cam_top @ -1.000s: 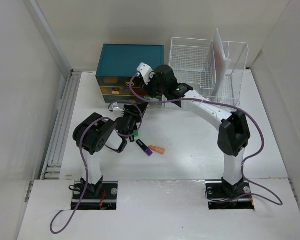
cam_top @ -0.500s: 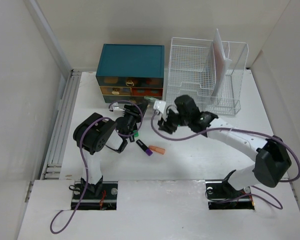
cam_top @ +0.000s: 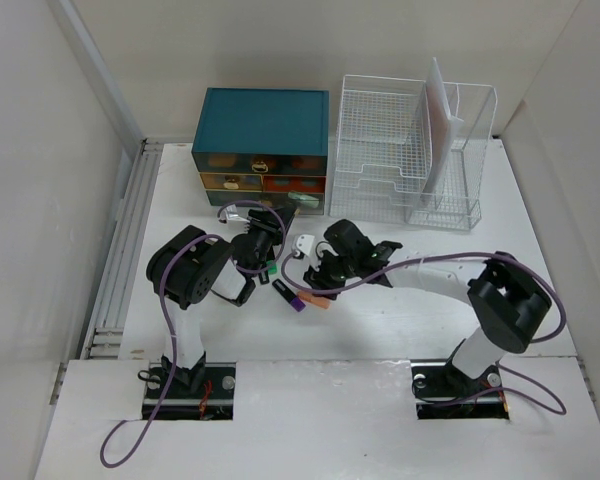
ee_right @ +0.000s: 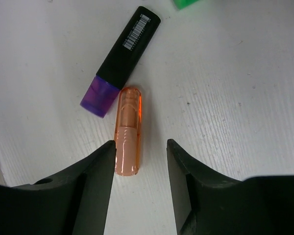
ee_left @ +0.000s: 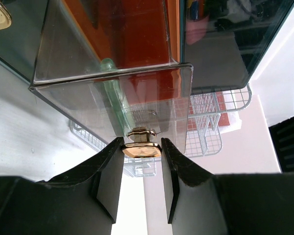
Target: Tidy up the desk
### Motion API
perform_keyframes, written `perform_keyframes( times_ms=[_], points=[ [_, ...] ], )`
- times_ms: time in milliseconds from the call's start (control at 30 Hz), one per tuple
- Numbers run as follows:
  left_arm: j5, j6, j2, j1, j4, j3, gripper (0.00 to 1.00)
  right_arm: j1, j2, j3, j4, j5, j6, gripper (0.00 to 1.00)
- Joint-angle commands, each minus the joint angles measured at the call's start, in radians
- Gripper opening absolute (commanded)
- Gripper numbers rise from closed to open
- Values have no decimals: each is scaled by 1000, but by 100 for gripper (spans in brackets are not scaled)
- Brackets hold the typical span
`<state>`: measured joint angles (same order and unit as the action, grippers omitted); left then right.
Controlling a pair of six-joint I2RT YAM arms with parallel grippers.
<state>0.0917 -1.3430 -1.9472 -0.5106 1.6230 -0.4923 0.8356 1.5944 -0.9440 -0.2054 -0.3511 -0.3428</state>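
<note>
The white desk [cam_top: 400,330] holds a short orange highlighter [cam_top: 321,303] and a black highlighter with a purple cap [cam_top: 292,296] in front of the teal drawer chest [cam_top: 264,140]. My right gripper [cam_top: 318,275] hangs open just above them. In the right wrist view its jaws [ee_right: 141,143] straddle the desk, and the orange highlighter [ee_right: 127,132] lies against the left finger, with the purple-capped one [ee_right: 121,63] beyond. My left gripper [ee_left: 141,144] is shut on the gold handle [ee_left: 142,150] of a pulled-out clear drawer [ee_left: 112,88]; it also shows in the top view [cam_top: 264,235].
A white wire-mesh file rack [cam_top: 410,150] with a white sheet stands at the back right. A green item [cam_top: 273,268] lies beside the left gripper. Grooved rails [cam_top: 120,260] run along the desk's left side. A green pen lies in the clear drawer.
My right arm has swung away from the drawer chest and come down over the orange highlighter. The left arm has stayed on the drawer handle.
</note>
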Motion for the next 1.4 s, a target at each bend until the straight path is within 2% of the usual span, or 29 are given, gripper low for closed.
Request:
perform_keyframes(
  times_ms=[0,333,1167,1267,1367],
  points=[
    [-32,71,-45,-22,301,29,0,23,19,-53,47,6,44,52],
    [-32,71,-45,-22,301,20,0,42,75,-75,26,-3,62,55],
    [-41,62,-45,-22,310,20,0,71,188,-113,-25,72,185,55],
    [-41,62,-45,-22,310,20,0,80,200,-113,-25,72,197,50],
    [-41,62,-55,-22,310,20,0,89,220,-122,-25,81,206,35]
  ],
)
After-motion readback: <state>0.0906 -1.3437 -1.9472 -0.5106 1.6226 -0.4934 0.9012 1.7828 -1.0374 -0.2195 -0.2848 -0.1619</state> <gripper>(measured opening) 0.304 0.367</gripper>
